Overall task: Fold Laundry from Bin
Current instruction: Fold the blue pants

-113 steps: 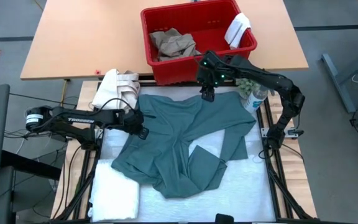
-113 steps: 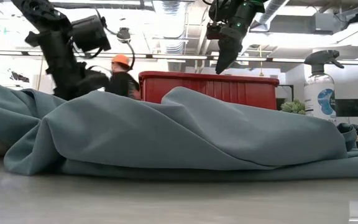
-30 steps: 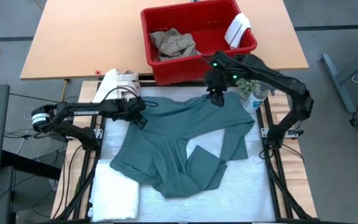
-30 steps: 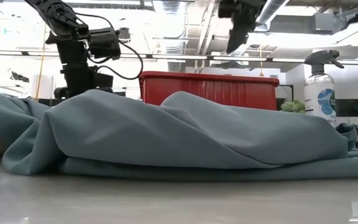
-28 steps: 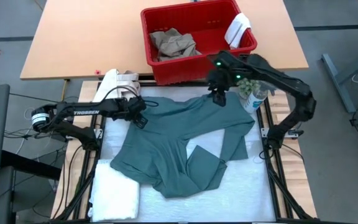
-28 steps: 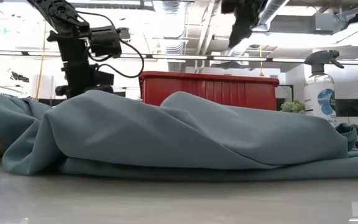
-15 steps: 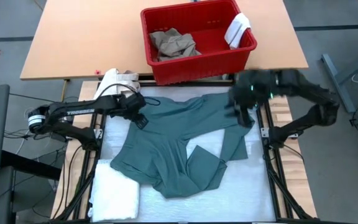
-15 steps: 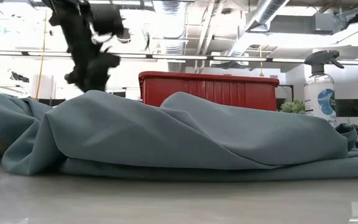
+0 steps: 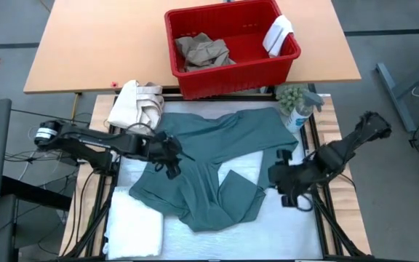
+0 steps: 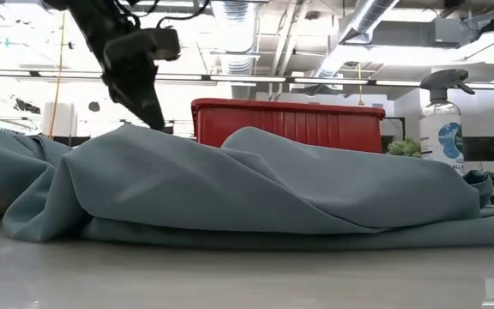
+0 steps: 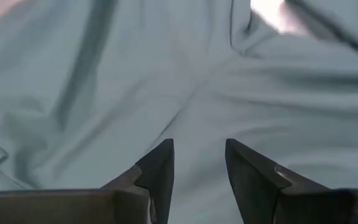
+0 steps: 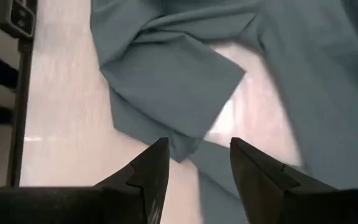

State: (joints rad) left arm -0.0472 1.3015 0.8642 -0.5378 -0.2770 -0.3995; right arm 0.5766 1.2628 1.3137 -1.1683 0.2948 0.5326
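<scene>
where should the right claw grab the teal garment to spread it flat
Best bet is the squared hem end of the loose flap on the teal garment. It lies flat on the white mat with its edge exposed, so one finger could probably slide under. Come from the mat side, where the open right claw hovers now.

bins: one red bin [image 9: 231,45] | teal garments: one teal-green garment [image 9: 217,164] on the mat | white towels: one white towel [image 9: 133,225] | items in bin: two, the tan trousers [image 9: 202,51] and a small white cloth [image 9: 278,33] | canvas bundles: one cream canvas bundle [image 9: 137,105] | spray bottles: one spray bottle [image 9: 299,113] | arms: two
</scene>
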